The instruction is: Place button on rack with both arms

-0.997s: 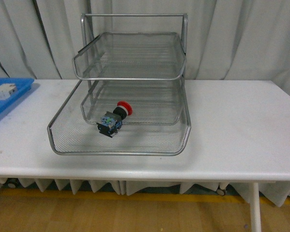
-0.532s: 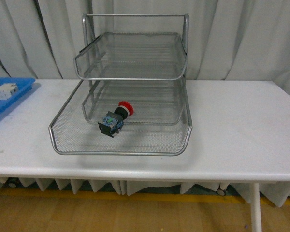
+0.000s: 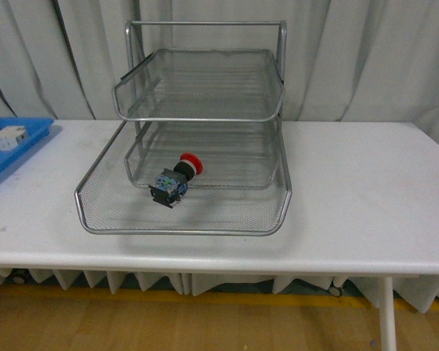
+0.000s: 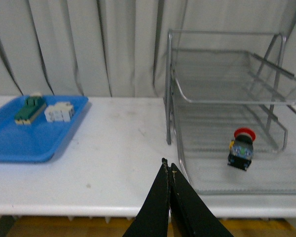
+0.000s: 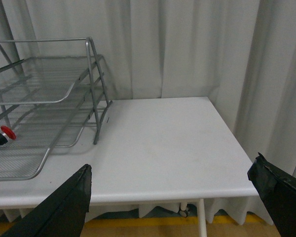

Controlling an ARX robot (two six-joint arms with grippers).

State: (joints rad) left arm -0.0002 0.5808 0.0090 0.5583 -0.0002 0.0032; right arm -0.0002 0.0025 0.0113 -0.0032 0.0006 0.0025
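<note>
Appears to be the tail end of the task, with the placing itself judged as done: finds the button [image 3: 177, 178] lying on its side on the mesh of the lowest, pulled-out tray of the rack [image 3: 183, 232], red cap toward the back, dark body toward the front, touched by neither claw. Calls, most likely, for nothing more than a check on the button's seat inside the tray rim and a tidy parking of both arms away from the wire frame; needs no fresh grasp, so far as can be judged. Shows no arm at all in the front view. Places the left gripper [image 4: 167, 167] low, near the front edge of the table [image 3: 366, 190], well apart from the rack and aimed between it and the blue tray [image 4: 19, 145], fingers pinched together tip to tip on nothing. Places the right gripper [image 5: 170, 173] off to the rack's right side, level and facing over open tabletop, fingers spread wide with nothing between them. Risks little from here, apart from a nudge to the light frame during any sweep inward.
</note>
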